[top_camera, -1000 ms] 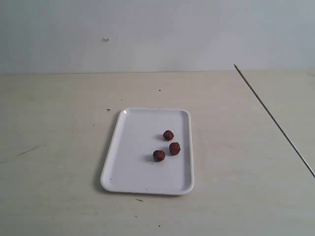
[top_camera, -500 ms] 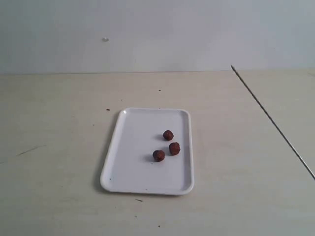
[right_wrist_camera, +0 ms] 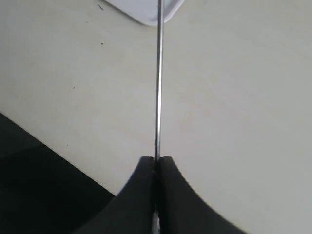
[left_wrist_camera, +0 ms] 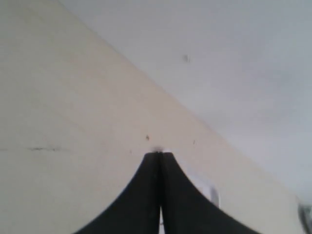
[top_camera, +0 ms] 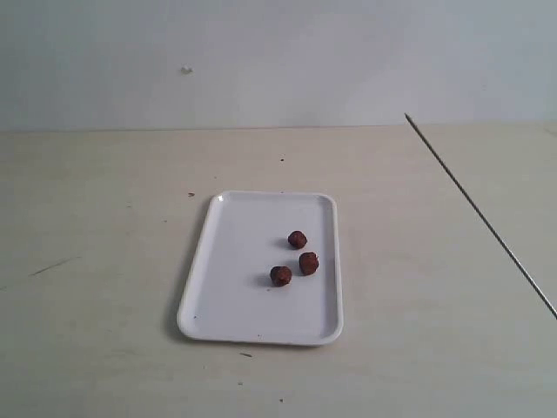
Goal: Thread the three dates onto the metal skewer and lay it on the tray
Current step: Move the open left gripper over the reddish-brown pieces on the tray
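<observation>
Three dates [top_camera: 297,259] lie loose on the white tray [top_camera: 226,287] in the middle of the table. The metal skewer [top_camera: 474,209] slants from the right edge of the exterior view up toward the wall, raised off the table. My right gripper [right_wrist_camera: 156,158] is shut on the skewer [right_wrist_camera: 158,83], which runs straight out from its fingertips toward a corner of the tray [right_wrist_camera: 144,9]. My left gripper [left_wrist_camera: 159,153] is shut with nothing in it, and a bit of the tray [left_wrist_camera: 212,192] shows behind its fingers. Neither gripper appears in the exterior view.
The pale wooden table [top_camera: 96,261] carries a few dark specks and a scratch at the left. A grey-white wall [top_camera: 278,61] rises behind it. The table's dark edge [right_wrist_camera: 29,180] shows in the right wrist view.
The skewer's far tip has drifted slightly left and up in the exterior view. The dates and tray have not moved.
</observation>
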Robot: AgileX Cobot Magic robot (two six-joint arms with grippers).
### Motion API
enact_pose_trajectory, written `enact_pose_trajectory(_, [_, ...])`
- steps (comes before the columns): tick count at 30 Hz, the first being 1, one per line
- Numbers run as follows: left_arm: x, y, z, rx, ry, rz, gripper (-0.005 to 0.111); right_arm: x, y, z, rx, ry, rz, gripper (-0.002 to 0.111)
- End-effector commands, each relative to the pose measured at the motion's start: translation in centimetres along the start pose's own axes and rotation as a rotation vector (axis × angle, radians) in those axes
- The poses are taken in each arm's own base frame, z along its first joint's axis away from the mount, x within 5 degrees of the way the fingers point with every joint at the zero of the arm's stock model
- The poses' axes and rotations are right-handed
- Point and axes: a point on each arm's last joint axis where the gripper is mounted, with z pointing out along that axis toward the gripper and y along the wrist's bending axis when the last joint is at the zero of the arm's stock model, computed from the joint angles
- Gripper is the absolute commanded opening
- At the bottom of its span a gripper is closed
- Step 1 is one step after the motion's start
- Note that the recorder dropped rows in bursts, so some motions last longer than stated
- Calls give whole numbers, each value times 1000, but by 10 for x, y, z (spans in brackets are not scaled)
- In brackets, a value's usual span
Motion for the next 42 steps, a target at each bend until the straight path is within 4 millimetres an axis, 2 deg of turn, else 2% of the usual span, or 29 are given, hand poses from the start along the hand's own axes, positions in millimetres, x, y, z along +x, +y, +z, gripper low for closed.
enact_pose_trajectory(1, [-22, -37, 37, 24, 364, 237, 0, 0, 0, 1, -1, -16, -11, 0])
enact_pose_trajectory(5, [-43, -63, 73, 74, 617, 311, 0, 0, 0, 1, -2, -23, -13, 0])
enact_pose_trajectory(9, [-43, -74, 100, 64, 770, 399, 0, 0, 0, 1, -2, -23, -13, 0])
enact_pose_trajectory(12, [-33, -80, 122, 1, 845, 463, 0, 0, 0, 1, -2, -23, -11, 0])
enact_pose_trajectory(15, [-12, -86, 141, -60, 923, 500, 0, -1, 0, 1, -3, -25, -9, 0])
enact_pose_trajectory(21, [52, -94, 178, -154, 1052, 528, 0, 0, 0, 1, -2, -22, -9, 0])
enact_pose_trajectory(25, [88, -105, 199, -173, 1123, 531, 0, -1, 0, 1, -3, -25, 8, 0])
enact_pose_trajectory(26, [105, -114, 208, -169, 1148, 544, 6, -1, 0, 1, -3, -25, 8, 0])
enact_pose_trajectory(27, [112, -119, 211, -163, 1155, 551, 10, -1, 0, 1, -3, -25, 8, 0])
enact_pose_trajectory(28, [125, -131, 220, -149, 1161, 560, 22, -1, 0, 1, -3, -25, 8, 0])
enact_pose_trajectory(29, [130, -136, 223, -142, 1163, 566, 30, -1, 0, 1, -3, -25, 8, 0])
enact_pose_trajectory(30, [140, -146, 229, -128, 1170, 575, 45, -1, 0, 1, -3, -25, 8, 0])
enact_pose_trajectory(32, [151, -156, 239, -146, 1191, 553, 54, -1, 0, 1, -3, -25, 8, 0])
enact_pose_trajectory(35, [159, -160, 254, -203, 1251, 527, 46, -1, 0, 1, -6, -24, 10, 0])
enact_pose_trajectory(39, [171, -159, 264, -284, 1295, 556, 48, -1, 0, 1, -6, -24, 8, 0])
enact_pose_trajectory(42, [174, -159, 267, -250, 1319, 569, 47, -1, 0, 1, -6, -24, 8, 0])
